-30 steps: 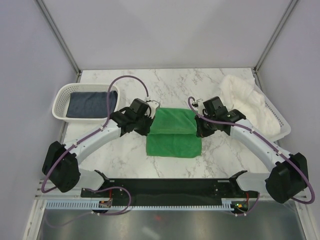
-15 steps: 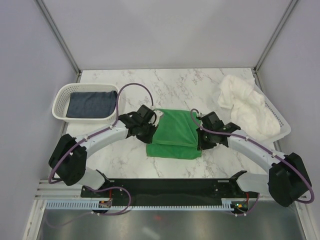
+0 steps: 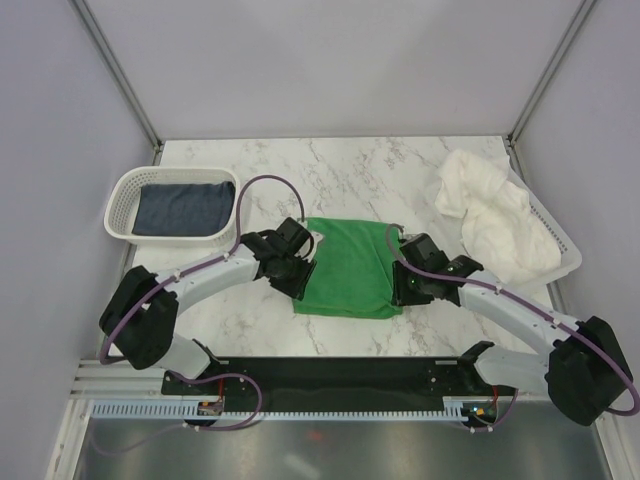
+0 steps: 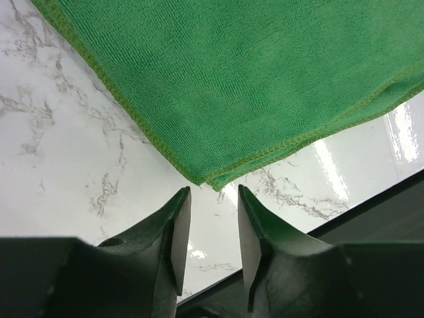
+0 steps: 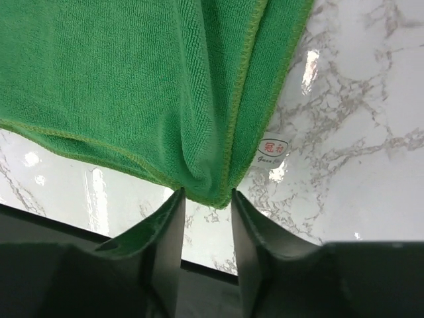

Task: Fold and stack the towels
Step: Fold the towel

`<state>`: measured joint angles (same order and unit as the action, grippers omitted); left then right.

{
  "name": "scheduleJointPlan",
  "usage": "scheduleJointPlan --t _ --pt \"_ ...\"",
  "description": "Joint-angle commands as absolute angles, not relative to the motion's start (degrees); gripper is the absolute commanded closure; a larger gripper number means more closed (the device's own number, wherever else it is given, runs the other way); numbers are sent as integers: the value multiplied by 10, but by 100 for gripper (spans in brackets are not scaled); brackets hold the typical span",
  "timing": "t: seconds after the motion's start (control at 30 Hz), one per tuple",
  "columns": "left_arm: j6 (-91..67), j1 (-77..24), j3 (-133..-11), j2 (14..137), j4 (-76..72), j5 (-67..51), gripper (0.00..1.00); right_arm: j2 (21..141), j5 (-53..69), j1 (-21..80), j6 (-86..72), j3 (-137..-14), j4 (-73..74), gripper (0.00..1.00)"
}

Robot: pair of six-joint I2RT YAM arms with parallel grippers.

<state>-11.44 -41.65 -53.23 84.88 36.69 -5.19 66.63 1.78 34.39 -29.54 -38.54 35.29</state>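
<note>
Green towel folded | white tag, red print illegible | left gripper, right gripper part-open, empty

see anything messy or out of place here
The large white terry towel lies crumpled, spilling over the white perforated plastic basket at right onto the marble tabletop. The bright green terry cloth lies folded flat.

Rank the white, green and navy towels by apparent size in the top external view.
1. white towel, largest even though crumpled
2. green towel, folded flat, not far behind
3. navy towel, clearly smallest
</note>
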Motion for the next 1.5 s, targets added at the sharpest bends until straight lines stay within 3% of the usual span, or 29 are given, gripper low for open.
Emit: scheduleJointPlan --t 0.0,0.03,0.13,0.3,0.4,0.5,0.83,1.13,1.27,1.3,1.4,1.47 --pt "-134 -417 -552 846 386 -76 58 630 -24 346 -318 -401 374 57" --pt "-133 -418 -559 844 393 -79 51 614 -39 346 -319 -409 394 53" --pt "-128 -417 -596 830 438 -82 46 590 -65 346 -333 -449 417 41" --pt "-138 -366 -678 825 461 -44 42 609 -167 345 -356 -516 401 38" --pt "-152 -288 -719 855 433 -60 42 669 -178 333 -352 -533 346 42" --pt "-172 -242 -742 880 411 -81 43 741 -154 319 -359 -555 322 54" --pt "-172 -221 -787 1038 296 -126 39 879 -164 246 -330 -562 200 49" --pt "-167 -220 -879 1150 284 -99 41 990 -109 209 -285 -614 106 55" --pt "-161 -220 -910 1190 301 -77 57 1044 -102 201 -274 -649 106 63" --pt "-159 -219 -916 1201 309 -70 69 1058 -98 201 -272 -656 100 70" --pt "-153 -219 -939 1216 317 -35 90 1084 -80 200 -258 -685 79 90" --pt "-146 -214 -955 1226 322 -31 97 1096 -69 201 -244 -704 71 97"
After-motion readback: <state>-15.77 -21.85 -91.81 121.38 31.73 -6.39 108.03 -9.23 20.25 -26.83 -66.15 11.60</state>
